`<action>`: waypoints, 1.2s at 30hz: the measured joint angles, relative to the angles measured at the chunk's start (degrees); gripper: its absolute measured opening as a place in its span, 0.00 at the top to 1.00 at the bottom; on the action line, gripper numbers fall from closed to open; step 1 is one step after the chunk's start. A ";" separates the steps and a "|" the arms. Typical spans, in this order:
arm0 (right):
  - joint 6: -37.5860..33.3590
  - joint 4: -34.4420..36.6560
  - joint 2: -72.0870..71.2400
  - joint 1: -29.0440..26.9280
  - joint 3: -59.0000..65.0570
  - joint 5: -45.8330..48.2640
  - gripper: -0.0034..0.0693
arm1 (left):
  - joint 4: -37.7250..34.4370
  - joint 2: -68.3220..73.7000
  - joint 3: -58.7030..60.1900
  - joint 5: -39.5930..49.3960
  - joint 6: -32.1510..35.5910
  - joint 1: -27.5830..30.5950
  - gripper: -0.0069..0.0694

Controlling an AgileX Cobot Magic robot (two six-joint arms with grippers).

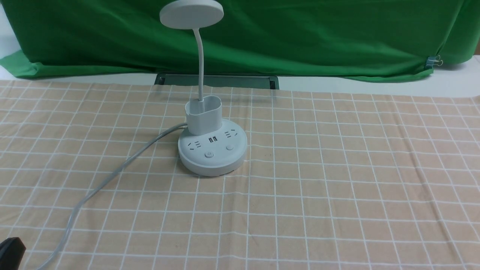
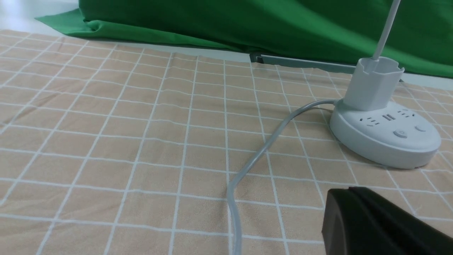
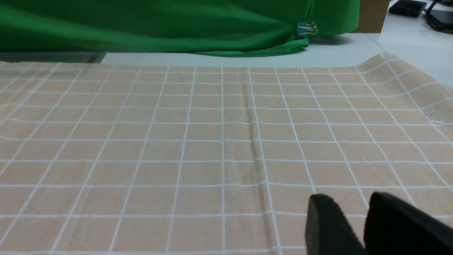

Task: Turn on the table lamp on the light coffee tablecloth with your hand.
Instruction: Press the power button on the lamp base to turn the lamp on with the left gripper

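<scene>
The right gripper [image 3: 352,202] stands with its fingertips parted, nothing between them, over the light coffee tablecloth [image 3: 198,148]. The left gripper [image 2: 341,191] has its fingertips together, clenched on nothing visible, on the near side of the table lamp [image 1: 212,148] and apart from it. The lamp stands upright on the tablecloth, its light unlit. From the lamp's base a grey cord [image 1: 123,165] runs toward the near left. Behind the lamp are a dark tray-like object [image 1: 236,81] and a green cloth [image 1: 318,41]; a binder clip [image 1: 432,62] grips that cloth, well to the lamp's right.
</scene>
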 joint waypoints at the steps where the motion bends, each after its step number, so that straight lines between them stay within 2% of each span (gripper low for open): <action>1: 0.00 0.00 0.00 0.00 0.00 0.00 0.63 | 0.39 0.00 0.00 0.00 0.00 0.00 0.91; 7: 0.00 0.00 0.00 0.00 0.00 0.06 0.63 | 2.57 0.00 0.00 -2.55 0.33 0.00 0.91; 11: 0.00 0.00 0.00 0.00 0.00 0.06 0.63 | 3.38 0.00 0.00 -13.10 1.08 0.00 0.91; 13: 0.00 0.00 0.00 0.00 0.00 0.06 0.63 | 3.77 0.00 0.00 -25.12 1.27 0.00 0.91; 14: 0.00 0.00 0.00 0.00 0.00 0.06 0.63 | 3.77 0.00 0.00 -26.12 1.27 0.00 0.91; 15: 0.00 0.00 0.00 0.00 0.00 0.06 0.63 | 4.36 0.00 0.00 -34.84 1.38 0.00 0.91; 19: 0.00 0.00 0.00 0.00 0.00 0.06 0.63 | 4.61 0.00 0.00 -50.19 1.48 0.00 0.91; 23: 0.00 0.00 0.00 0.00 0.00 0.13 0.63 | 4.38 -0.07 -0.32 -65.79 -3.43 0.00 0.91; 25: 0.00 0.00 0.00 0.00 0.00 0.07 0.63 | 4.38 -0.07 -1.59 -65.87 -5.67 0.00 0.91; 27: 0.00 0.00 0.00 0.00 0.00 0.07 0.63 | 5.01 -0.18 -10.56 -54.95 -10.42 0.00 0.91; 29: 0.00 0.00 0.00 0.00 0.00 0.07 0.63 | 5.57 0.27 -15.89 -46.75 -11.58 0.00 0.91; 30: 0.00 0.00 0.00 0.00 0.00 0.07 0.63 | 5.97 2.52 -23.01 -35.77 -11.26 0.00 0.91; 31: 0.00 0.00 0.00 0.00 0.00 0.07 0.63 | 5.97 2.93 -23.82 -34.45 -11.09 0.00 0.91; 33: 0.00 0.00 0.00 0.00 0.00 0.07 0.63 | 6.38 8.57 -31.77 -21.92 -7.36 0.00 0.91; 36: 0.00 0.00 0.00 0.00 0.00 0.07 0.63 | 5.86 19.45 -35.57 -10.16 -5.19 0.00 0.91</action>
